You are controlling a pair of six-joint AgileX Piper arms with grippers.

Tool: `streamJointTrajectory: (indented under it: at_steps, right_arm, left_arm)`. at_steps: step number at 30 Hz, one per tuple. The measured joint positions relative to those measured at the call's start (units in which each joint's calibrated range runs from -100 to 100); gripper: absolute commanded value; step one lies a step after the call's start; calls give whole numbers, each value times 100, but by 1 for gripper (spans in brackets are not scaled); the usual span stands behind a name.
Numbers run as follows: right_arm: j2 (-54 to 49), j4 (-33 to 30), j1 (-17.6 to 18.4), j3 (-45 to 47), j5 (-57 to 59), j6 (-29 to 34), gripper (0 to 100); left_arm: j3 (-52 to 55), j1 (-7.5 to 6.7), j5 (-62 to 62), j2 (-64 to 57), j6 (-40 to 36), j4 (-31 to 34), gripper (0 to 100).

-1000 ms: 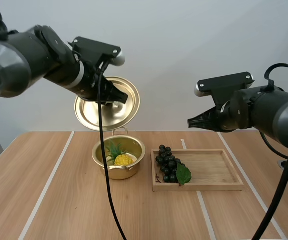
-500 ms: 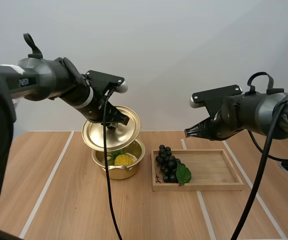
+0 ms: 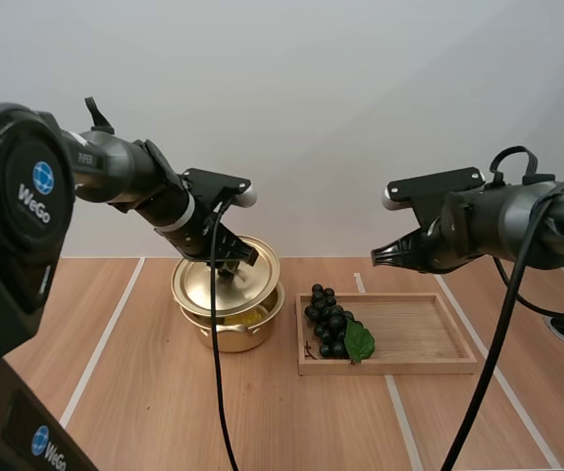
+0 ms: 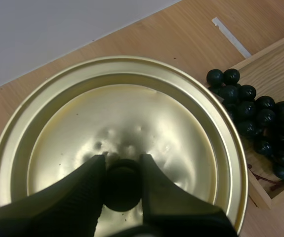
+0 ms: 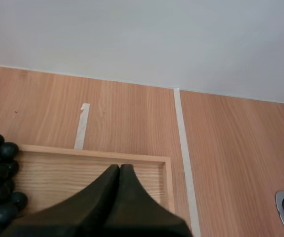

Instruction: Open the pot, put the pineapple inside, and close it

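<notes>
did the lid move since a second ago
Yes. The lid, held by the left gripper, has come down from well above the pot to almost onto its rim; the pot stayed put.

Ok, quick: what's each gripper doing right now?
Left gripper: shut on the lid by its knob, lid tilted over the pot.
Right gripper: shut, holding nothing, above the wooden tray.

Shiny gold-coloured metal lid with a matt black knob; matching polished metal pot. Pale wooden tray, matt wood-grain table, glossy dark grapes.
</notes>
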Motion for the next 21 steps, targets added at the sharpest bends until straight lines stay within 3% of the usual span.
streamJointTrajectory:
  at_steps: [21]
  right_arm:
    - [118,102,-24,0,-55,0,0]
  left_arm:
    - [0,-7,-329,575,227,-71,0]
